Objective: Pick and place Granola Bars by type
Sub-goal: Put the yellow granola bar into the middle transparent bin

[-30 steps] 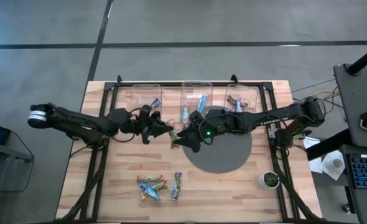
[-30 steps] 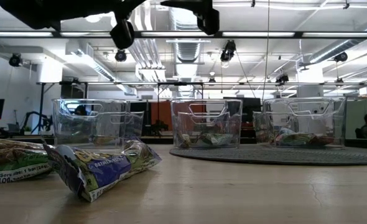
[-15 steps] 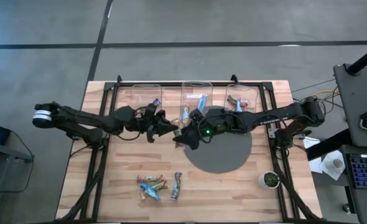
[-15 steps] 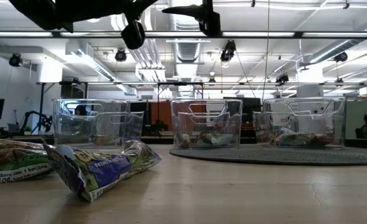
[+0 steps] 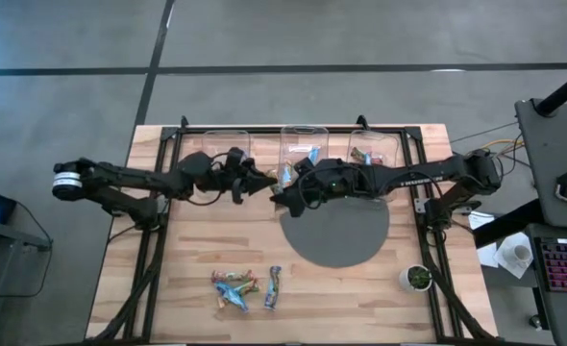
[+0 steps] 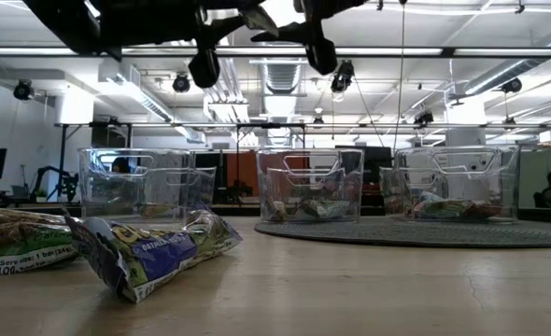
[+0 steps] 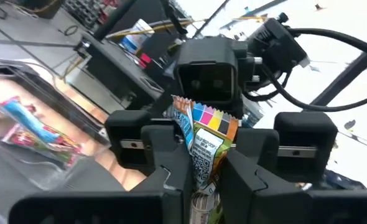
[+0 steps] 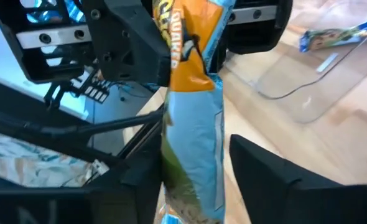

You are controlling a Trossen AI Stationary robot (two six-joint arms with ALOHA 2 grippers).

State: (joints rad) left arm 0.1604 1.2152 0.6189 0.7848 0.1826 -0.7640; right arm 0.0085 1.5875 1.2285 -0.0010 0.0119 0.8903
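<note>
A granola bar [image 8: 193, 124] in an orange, blue and green wrapper hangs in the air between my two grippers, above the table's middle in front of the bins. My left gripper [image 5: 258, 183] is shut on it. My right gripper [image 5: 280, 195] faces the left one and is open, with one finger [image 8: 270, 174] on each side of the bar and a gap showing on one side. More granola bars [image 5: 235, 285] lie flat near the table's near edge, and one blue bar [image 5: 273, 286] lies beside them. Others lie in the bins. My left gripper pinches the bar between its two fingers [image 7: 171, 180], and the bar's crimped end with colour squares [image 7: 205, 121] sticks out past the fingertips toward the right gripper. The fingers come level from the table's left. The bar is lifted clear. Whether my right gripper touches the bar, I cannot tell.
Three clear bins stand along the far edge, left [image 5: 228, 149], middle [image 5: 306, 149] and right [image 5: 373, 152]. A dark round mat [image 5: 346, 235] lies right of centre. A small pot with a green plant [image 5: 417, 278] sits near the right near corner.
Both grippers have moved toward the far edge. The left gripper has also moved toward the table's right, so the two now meet tip to tip closer to the middle bin. The bar has travelled with them, clear of the table.
</note>
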